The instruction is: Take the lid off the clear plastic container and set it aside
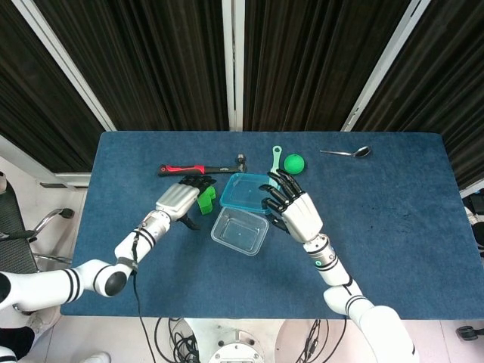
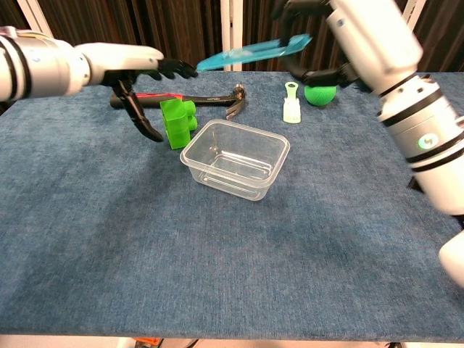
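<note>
Teal lid [image 1: 247, 192] is riding in the right hand [image 1: 295, 212], off the clear plastic container [image 1: 240, 231]
From the head view, the container is sitting open just left of that hand, while the left hand [image 1: 178, 201] is hovering beside it, fingers spread, holding nothing; from the chest view, the right hand [image 2: 362, 36] is gripping the lid [image 2: 255, 51] tilted in the air above the container [image 2: 235, 158]

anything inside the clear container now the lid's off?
Nothing visible inside the container; its bare bottom shows in both views. The lid is lifted clear in the right hand, so nothing covers the inside.
</note>
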Motion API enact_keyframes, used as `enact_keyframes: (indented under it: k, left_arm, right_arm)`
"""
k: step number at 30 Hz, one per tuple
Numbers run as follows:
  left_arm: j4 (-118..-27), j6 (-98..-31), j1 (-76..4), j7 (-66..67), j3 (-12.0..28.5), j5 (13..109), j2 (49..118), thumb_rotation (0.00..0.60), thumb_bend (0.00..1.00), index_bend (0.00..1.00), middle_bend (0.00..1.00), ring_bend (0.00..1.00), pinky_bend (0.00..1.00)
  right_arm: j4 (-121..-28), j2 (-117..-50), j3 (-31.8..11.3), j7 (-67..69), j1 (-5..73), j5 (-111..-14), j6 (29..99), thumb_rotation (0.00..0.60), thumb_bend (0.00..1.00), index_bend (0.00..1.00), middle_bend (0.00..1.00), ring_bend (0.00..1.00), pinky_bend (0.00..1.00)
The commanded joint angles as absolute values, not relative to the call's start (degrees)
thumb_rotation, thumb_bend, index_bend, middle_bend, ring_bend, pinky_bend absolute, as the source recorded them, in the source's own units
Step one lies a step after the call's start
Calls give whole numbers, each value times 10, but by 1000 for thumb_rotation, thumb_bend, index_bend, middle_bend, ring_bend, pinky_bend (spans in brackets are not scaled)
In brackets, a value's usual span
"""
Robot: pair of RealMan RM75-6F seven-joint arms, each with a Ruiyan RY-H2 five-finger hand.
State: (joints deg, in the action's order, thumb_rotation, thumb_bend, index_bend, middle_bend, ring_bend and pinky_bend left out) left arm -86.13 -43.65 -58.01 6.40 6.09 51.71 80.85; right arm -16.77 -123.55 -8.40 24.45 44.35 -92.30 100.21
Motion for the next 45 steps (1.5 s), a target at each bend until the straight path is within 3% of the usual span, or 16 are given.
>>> enact_keyframes:
  k: [1,7,10,12,15,18,20,24,27,33,36,39,45]
  left_arm:
    - [-869,-452,-562,59,59,527,791,600,0,36,0,0,0]
    - [-890,-503,-509,35,54,558,753,600,0,36,0,0,0]
    - [-897,-539,-477,12,55,579,741,600,0,36,0,0,0]
    - [-900,-559,-456,-5,54,592,734,600,0,36,0,0,0]
    - [-905,-580,-431,-27,54,608,725,600,0,36,0,0,0]
    - [-912,-592,-411,-44,54,620,719,600,0,35,0,0,0]
    - [-916,-596,-400,-51,52,630,714,600,0,36,0,0,0]
    - [-930,-600,-382,-66,50,645,696,600,0,36,0,0,0]
    - [-946,-598,-367,-94,49,656,678,600,0,36,0,0,0]
    - [-930,-642,-327,-72,38,679,659,600,0,49,12,0,0]
    - [-896,-707,-297,-4,33,684,673,600,0,78,44,0,2]
    - [-869,-761,-265,39,29,687,679,600,0,121,94,0,18]
    - [-863,-822,-194,24,4,710,663,600,0,157,137,24,50]
  right_arm:
    - [-164,-1212,-84,252,419,-915,1005,600,727,941,344,164,166]
    - [-151,-1169,-69,252,352,-901,973,600,727,927,344,164,166]
    - [-149,-1160,-61,251,329,-897,942,600,721,841,323,159,164]
    - [-154,-1153,-51,240,314,-896,905,600,684,704,276,139,131]
    - [-174,-1138,-38,216,299,-898,872,600,591,316,144,35,17]
    - [-213,-1116,-31,209,282,-898,860,600,499,77,75,0,0]
    - [-254,-1089,-21,200,269,-899,842,600,386,4,24,0,0]
    - [-391,-1003,-2,173,248,-904,821,600,115,0,0,0,0]
    - [-537,-909,14,149,238,-902,793,600,28,0,0,0,0]
    - [-730,-768,30,160,229,-908,780,600,10,0,4,0,0]
    - [-763,-746,11,189,213,-888,802,600,25,12,94,1,29]
    - [-791,-719,-2,195,202,-867,806,600,75,90,181,45,116]
    - [-840,-669,-3,173,180,-841,795,600,90,116,181,63,142]
